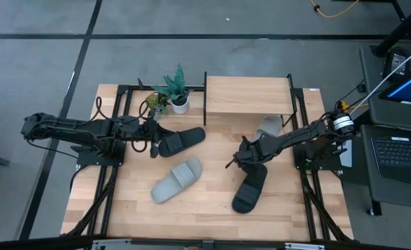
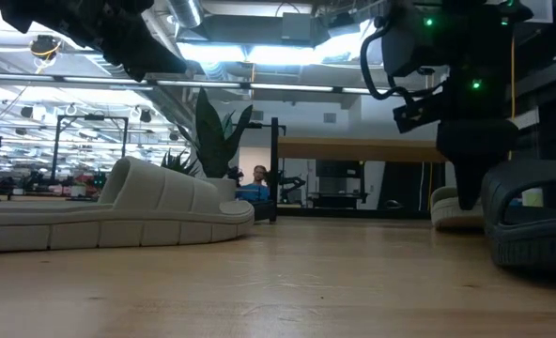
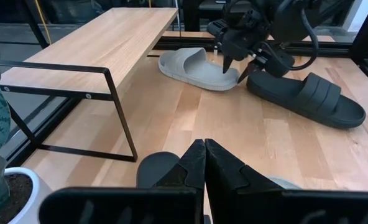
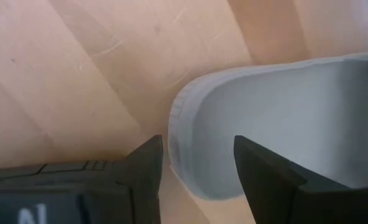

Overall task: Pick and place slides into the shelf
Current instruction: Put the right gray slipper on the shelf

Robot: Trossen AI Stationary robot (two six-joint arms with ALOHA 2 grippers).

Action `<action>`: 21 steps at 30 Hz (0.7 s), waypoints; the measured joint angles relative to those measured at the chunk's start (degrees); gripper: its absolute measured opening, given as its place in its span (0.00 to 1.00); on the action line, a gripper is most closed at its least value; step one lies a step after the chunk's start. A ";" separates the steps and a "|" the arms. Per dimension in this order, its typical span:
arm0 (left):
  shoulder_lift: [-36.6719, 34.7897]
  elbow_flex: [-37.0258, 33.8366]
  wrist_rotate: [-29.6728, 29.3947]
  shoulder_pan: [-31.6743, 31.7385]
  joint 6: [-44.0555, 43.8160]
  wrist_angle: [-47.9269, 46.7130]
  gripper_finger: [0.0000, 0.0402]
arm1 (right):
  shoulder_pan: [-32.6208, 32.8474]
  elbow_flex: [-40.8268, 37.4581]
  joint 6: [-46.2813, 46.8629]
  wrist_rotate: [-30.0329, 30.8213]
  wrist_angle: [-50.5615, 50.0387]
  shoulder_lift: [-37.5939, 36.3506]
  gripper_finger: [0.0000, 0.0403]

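Spanning scene: pale wooden tabletop (image 1: 212, 208); grey floor (image 1: 191, 55) around.

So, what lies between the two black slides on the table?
In the high view, bare tabletop lies between the left black slide and the right black slide.

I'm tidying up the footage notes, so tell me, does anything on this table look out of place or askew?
Nothing is damaged or spilled. The slides lie scattered at mixed angles: a grey slide mid-table, a black slide to its right, another black slide by the shut left gripper, and a pale slide at the shelf, under the open right gripper.
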 joint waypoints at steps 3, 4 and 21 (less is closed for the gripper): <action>0.00 0.01 0.00 0.01 -0.01 0.00 0.00 | -0.12 0.00 -0.43 -0.05 -0.01 0.00 0.49; 0.00 0.01 0.00 0.01 0.00 0.00 0.00 | -0.26 0.00 -0.78 -0.05 0.00 0.00 0.49; -0.02 0.00 0.00 0.00 -0.01 0.15 0.00 | -2.13 -5.80 -0.93 0.40 3.75 -0.02 0.49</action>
